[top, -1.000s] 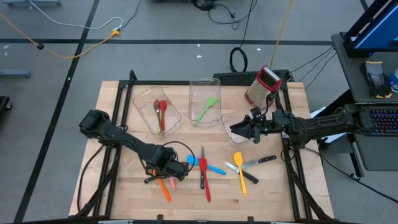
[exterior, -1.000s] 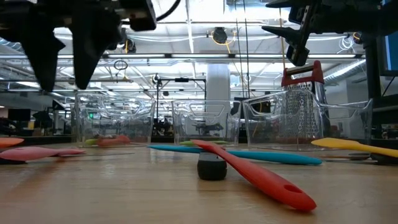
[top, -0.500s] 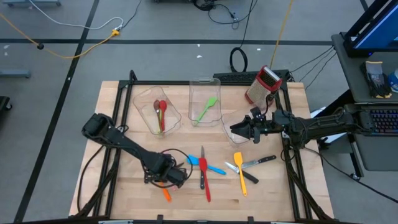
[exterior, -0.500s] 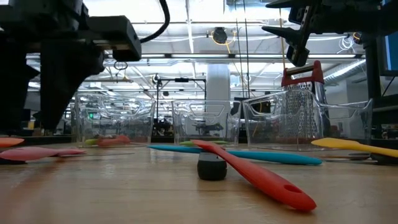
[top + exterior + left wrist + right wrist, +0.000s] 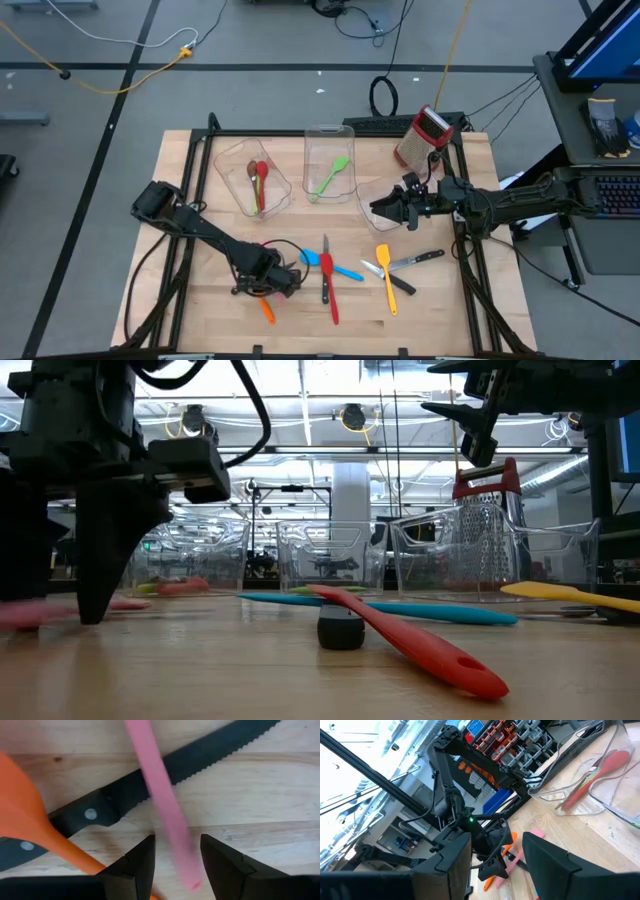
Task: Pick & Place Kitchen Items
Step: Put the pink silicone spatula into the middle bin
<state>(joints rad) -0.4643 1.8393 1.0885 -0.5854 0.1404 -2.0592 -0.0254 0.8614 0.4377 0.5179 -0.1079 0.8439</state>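
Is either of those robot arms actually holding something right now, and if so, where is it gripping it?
Nothing is held. The left gripper has open jaws either side of the pink utensil's handle, not clamped. The right gripper hovers open and empty.

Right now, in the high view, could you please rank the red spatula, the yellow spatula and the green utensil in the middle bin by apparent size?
1. red spatula, longest
2. yellow spatula, slightly shorter
3. green utensil, smallest; it lies in the middle bin

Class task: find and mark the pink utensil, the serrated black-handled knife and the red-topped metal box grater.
pink utensil handle [image 5: 162,805], left wrist view, middle of its handle
serrated black-handled knife [image 5: 220,752], left wrist view, on the toothed blade
red-topped metal box grater [image 5: 418,143], high view, on its metal side
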